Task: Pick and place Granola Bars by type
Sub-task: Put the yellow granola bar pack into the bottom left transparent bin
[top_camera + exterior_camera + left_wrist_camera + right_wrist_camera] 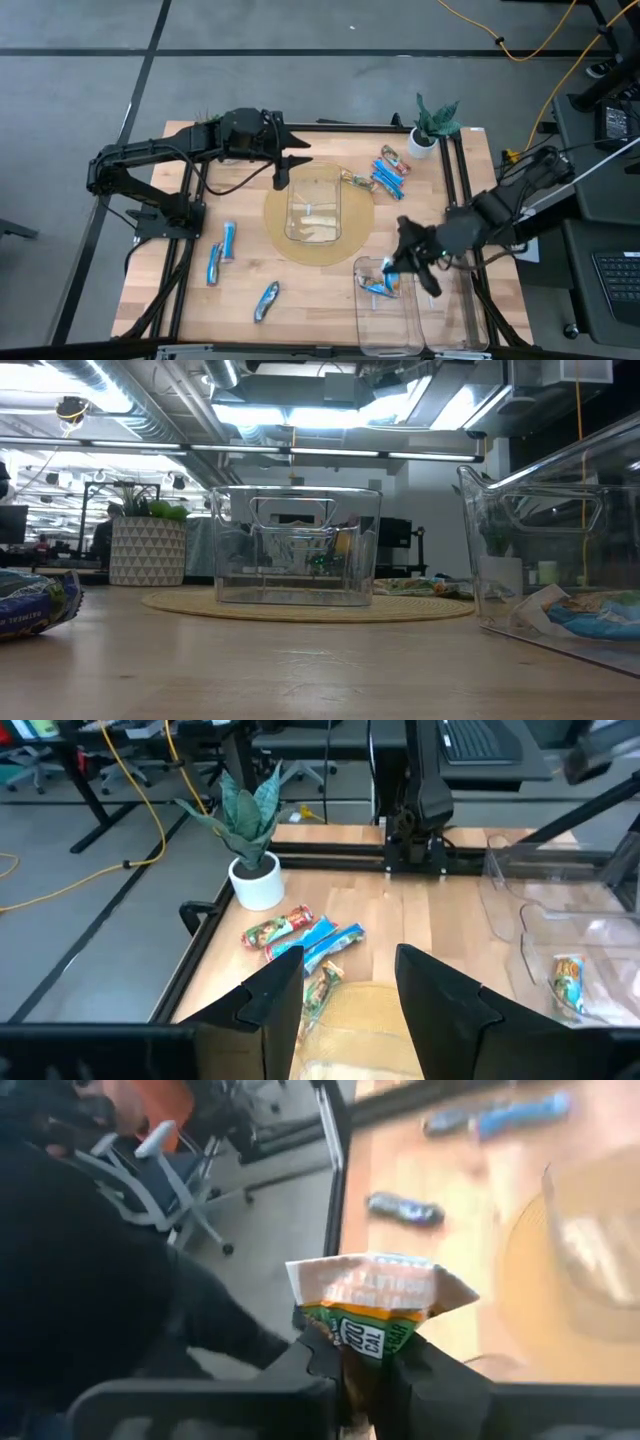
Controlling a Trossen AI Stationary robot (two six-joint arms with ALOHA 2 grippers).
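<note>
Three blue-and-silver bars (228, 240) lie on the table's left part. A mixed cluster of bars (392, 170) lies by the plant, also seen in the left wrist view (300, 935). One bar (378, 288) lies inside the near-right clear bin (385, 325). My right gripper (402, 264) hovers over that bin's far edge, shut on a multicoloured orange-and-green bar (375, 1295). My left gripper (350, 1000) is open above the far-left edge of the middle clear bin (314, 205) and touches nothing. My right gripper pinches the multicoloured bar between its two fingers (425, 1375), on the wrapper's green lower part (365, 1342). The orange crimped end (380, 1275) stands out beyond the fingertips. The fingers point toward the table's left. The bar is lifted clear of the table.
The middle bin stands on a round woven mat (275, 235). A second clear bin (455, 320) stands beside the near-right one. A potted plant (432, 125) stands at the far right corner. Black rails run along both table sides. Bare wood lies in the near middle.
</note>
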